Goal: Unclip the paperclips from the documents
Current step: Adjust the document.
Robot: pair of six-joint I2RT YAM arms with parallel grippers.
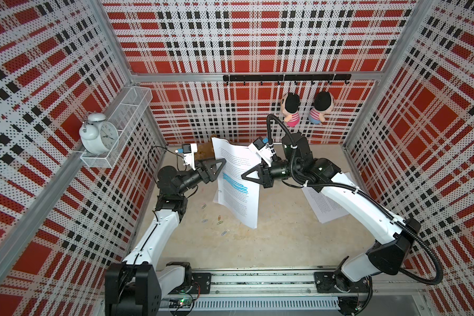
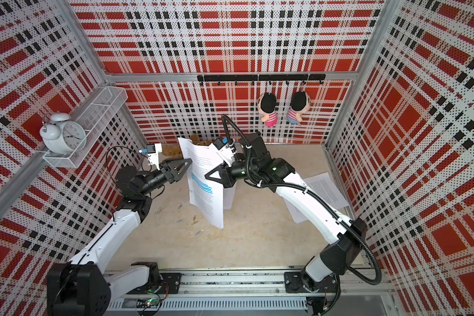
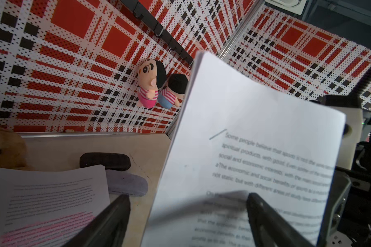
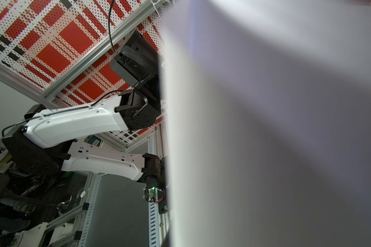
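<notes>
A white document with a blue highlighted band [image 1: 237, 188] [image 2: 203, 188] hangs in the air over the table's middle. My right gripper [image 1: 243, 177] [image 2: 206, 175] is shut on its right side. In the right wrist view its blank back [image 4: 266, 128] hides the jaws. My left gripper [image 1: 221, 164] [image 2: 188, 163] [image 3: 186, 205] stands open at the sheet's upper left edge, and that edge lies between the two fingers without being pinched. Several loose paperclips [image 1: 219, 219] [image 2: 194, 218] lie on the table below. A pink-highlighted document [image 3: 47, 196] lies flat, and another document [image 1: 326, 208] [image 2: 326, 188] lies under my right arm.
A black oblong pad [image 3: 105, 161] and a purple one [image 3: 126, 184] lie near the pink-highlighted stack. A brown plush thing [image 1: 203, 151] sits at the back. Two dolls [image 1: 292, 109] hang from the back wall's hook rail. A white alarm clock [image 1: 99, 134] stands in a wire shelf on the left wall.
</notes>
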